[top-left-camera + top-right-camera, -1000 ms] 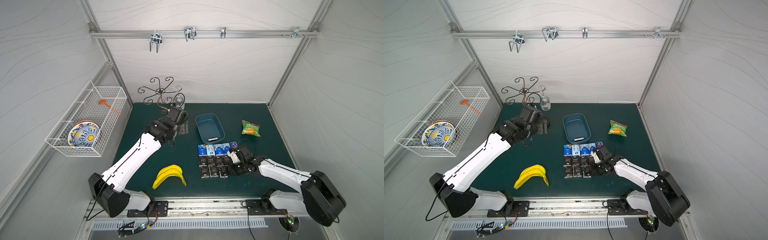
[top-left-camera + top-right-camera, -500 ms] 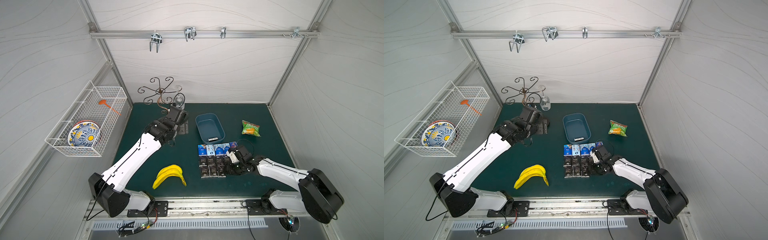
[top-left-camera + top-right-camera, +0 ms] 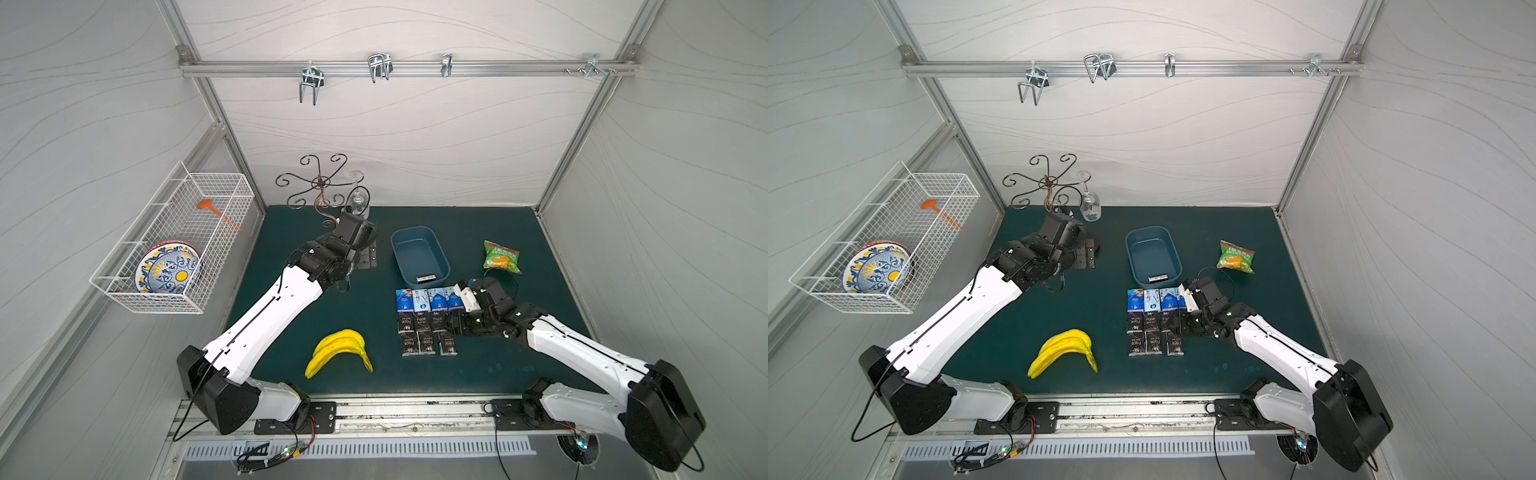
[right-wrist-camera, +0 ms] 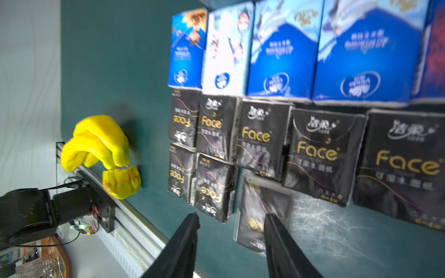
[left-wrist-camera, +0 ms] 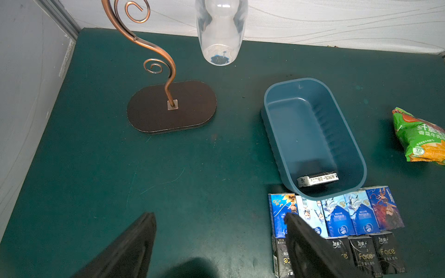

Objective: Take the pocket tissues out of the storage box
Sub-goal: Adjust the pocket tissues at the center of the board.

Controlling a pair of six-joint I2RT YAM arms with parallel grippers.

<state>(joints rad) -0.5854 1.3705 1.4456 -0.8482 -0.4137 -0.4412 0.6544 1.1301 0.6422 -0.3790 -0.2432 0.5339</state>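
The right fingers [image 4: 183, 248] stand spread, gripping nothing, tips low beside a black packet [image 4: 262, 211] that ends the front row. Thirteen pocket tissues [image 3: 428, 322] lie mid-counter [image 3: 478, 365] in three rows: five blue-toned, five black, three black. A fourteenth packet [image 5: 317, 179] rests inside the storage box [image 3: 417, 253] just behind them. The right arm reaches in low from the front right corner. The left fingers [image 5: 130, 250], also spread, hover near the back edge, arm outstretched.
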